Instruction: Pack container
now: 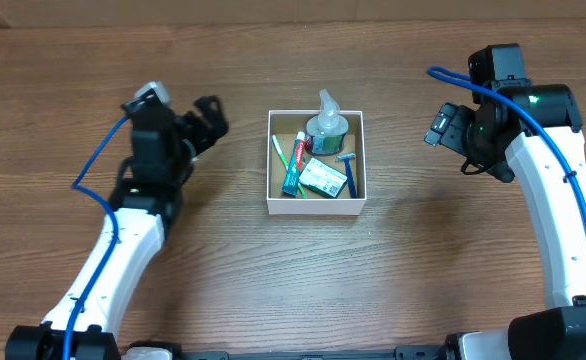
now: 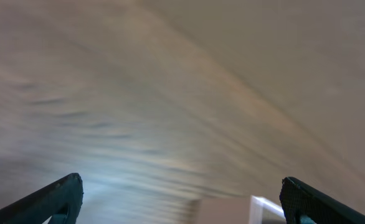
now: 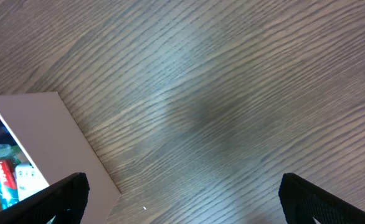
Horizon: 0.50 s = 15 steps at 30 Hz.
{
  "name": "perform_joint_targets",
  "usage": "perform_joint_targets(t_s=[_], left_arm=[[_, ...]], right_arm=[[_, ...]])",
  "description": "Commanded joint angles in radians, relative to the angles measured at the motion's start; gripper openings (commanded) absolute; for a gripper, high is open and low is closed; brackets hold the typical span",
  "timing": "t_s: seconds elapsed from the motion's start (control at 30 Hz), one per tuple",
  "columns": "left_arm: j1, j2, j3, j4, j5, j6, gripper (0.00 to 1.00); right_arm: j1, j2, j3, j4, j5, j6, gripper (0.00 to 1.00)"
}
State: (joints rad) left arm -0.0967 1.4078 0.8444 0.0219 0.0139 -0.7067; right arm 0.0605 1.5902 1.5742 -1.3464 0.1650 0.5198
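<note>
The container (image 1: 271,160), a small square white-walled box, stands at the table's middle. It holds a clear bottle (image 1: 326,124), a green toothbrush (image 1: 279,152), a red toothpaste tube (image 1: 297,155), a green-and-white packet (image 1: 322,177) and a blue razor (image 1: 350,172). My left gripper (image 1: 211,120) is open and empty, left of the box. My right gripper (image 1: 441,125) is open and empty, right of the box. The box's outer wall shows in the right wrist view (image 3: 45,130), and a corner shows blurred in the left wrist view (image 2: 257,208).
Bare wooden tabletop (image 1: 303,270) lies all round the box. Blue cables run along both arms.
</note>
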Motion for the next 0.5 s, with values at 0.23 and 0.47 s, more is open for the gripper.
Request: perform_joint_targets(t_s=[0.23, 0.47], left_arm=[[0.052, -0.014, 0.011, -0.243, 0.002, 0.027, 1.00], [0.052, -0.014, 0.011, -0.254, 0.002, 0.027, 1.00]], right_arm=[[-0.001, -0.030, 0.000, 0.002, 0.017, 0.000, 1.00], [-0.001, -0.030, 0.000, 0.002, 0.017, 0.000, 1.00]])
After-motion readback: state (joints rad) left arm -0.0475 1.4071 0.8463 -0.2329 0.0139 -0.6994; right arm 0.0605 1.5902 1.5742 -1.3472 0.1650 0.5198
